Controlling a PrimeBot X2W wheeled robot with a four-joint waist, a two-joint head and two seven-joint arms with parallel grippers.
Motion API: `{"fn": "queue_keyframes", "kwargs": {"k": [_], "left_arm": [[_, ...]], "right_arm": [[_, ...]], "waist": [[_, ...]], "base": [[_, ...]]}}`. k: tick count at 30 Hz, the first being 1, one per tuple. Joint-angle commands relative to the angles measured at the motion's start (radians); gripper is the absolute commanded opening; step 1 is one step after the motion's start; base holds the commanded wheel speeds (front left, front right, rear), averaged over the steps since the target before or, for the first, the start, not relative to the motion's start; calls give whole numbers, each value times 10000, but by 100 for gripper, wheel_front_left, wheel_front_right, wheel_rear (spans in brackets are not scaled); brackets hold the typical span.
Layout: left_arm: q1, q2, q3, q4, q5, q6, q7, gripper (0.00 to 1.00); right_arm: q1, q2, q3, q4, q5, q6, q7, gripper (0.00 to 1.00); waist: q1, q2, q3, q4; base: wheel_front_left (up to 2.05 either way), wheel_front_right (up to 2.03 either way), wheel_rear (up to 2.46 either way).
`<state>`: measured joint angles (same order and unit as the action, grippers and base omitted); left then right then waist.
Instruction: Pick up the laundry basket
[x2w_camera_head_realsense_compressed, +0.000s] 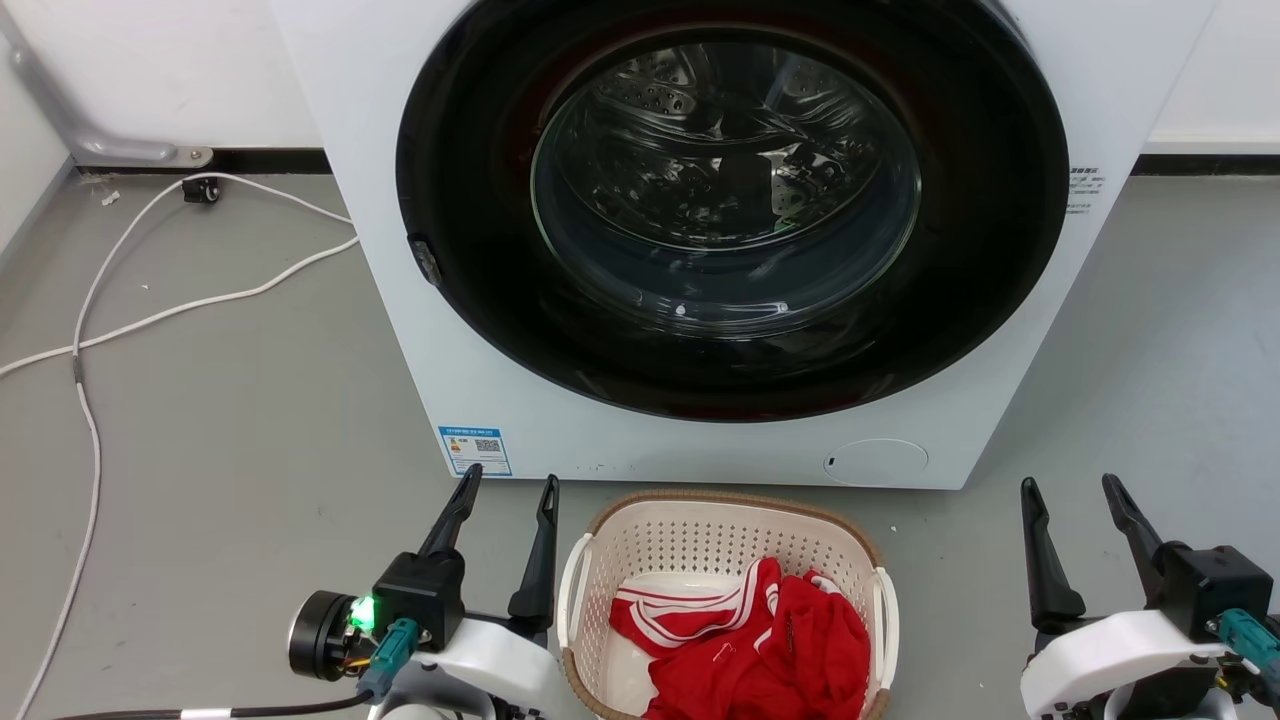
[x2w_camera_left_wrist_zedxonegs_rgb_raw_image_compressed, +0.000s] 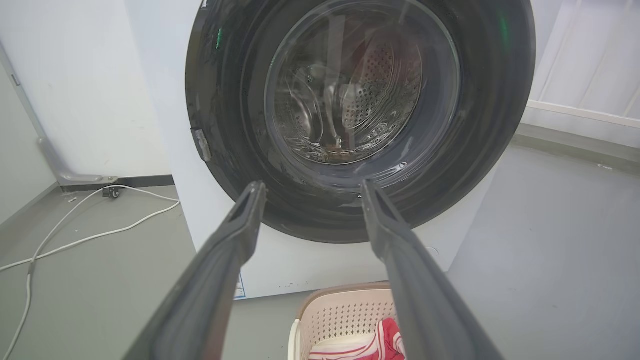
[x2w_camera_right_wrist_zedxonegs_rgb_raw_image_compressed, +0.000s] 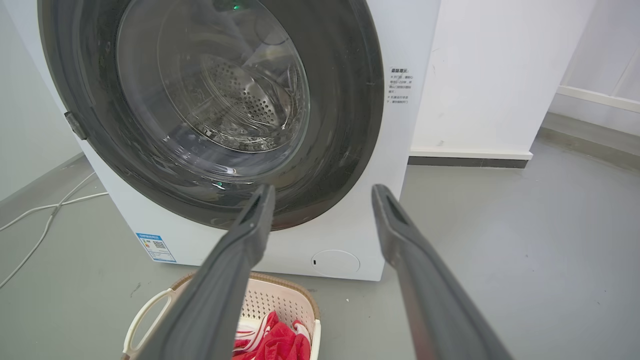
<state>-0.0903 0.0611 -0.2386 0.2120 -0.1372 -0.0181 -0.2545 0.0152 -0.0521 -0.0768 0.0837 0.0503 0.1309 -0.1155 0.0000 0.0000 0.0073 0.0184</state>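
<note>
In the head view the cream-white perforated plastic laundry basket (x2w_camera_head_realsense_compressed: 680, 545), with a brown woven-look rim, stands on the floor just in front of the white front-loading washing machine (x2w_camera_head_realsense_compressed: 400, 330), below its round dark door. Red cloth (x2w_camera_head_realsense_compressed: 780, 640) lies inside. The left gripper (x2w_camera_head_realsense_compressed: 511, 476) is wide open and empty, just beside the basket's left loop handle (x2w_camera_head_realsense_compressed: 572, 580). The right gripper (x2w_camera_head_realsense_compressed: 1070, 483), also open and empty, is further out from the right loop handle (x2w_camera_head_realsense_compressed: 885, 610). I judge the left arm is nearer.

In the left wrist view the spread fingers point at the machine door, and the basket sits low by the right finger.

In the right wrist view the basket sits low and to the left, partly behind the left finger.
</note>
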Motion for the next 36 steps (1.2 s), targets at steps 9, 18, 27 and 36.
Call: {"fn": "queue_keyframes", "kwargs": {"k": [9,18,27,36], "left_arm": [[71,-56,90,105,296,-139,-120,100],[66,-88,158,178,228,-152,-119,100],[-144,-102,205,102,308,-93,-119,100],[-1537,-104,-85,1113,301,-434,-109,100]], "right_arm": [[-52,31,-28,141,-227,-5,-182,100],[-149,31,-45,285,-68,-5,-300,100],[-256,31,-82,389,-2,-5,-345,100],[-1102,23,-583,759,118,-5,-208,100]], "waist": [[0,0,6,16],[0,0,20,47],[0,0,259,89],[0,0,1799,-25]], "base": [[0,0,0],[0,0,0],[0,0,0],[0,0,0]]}}
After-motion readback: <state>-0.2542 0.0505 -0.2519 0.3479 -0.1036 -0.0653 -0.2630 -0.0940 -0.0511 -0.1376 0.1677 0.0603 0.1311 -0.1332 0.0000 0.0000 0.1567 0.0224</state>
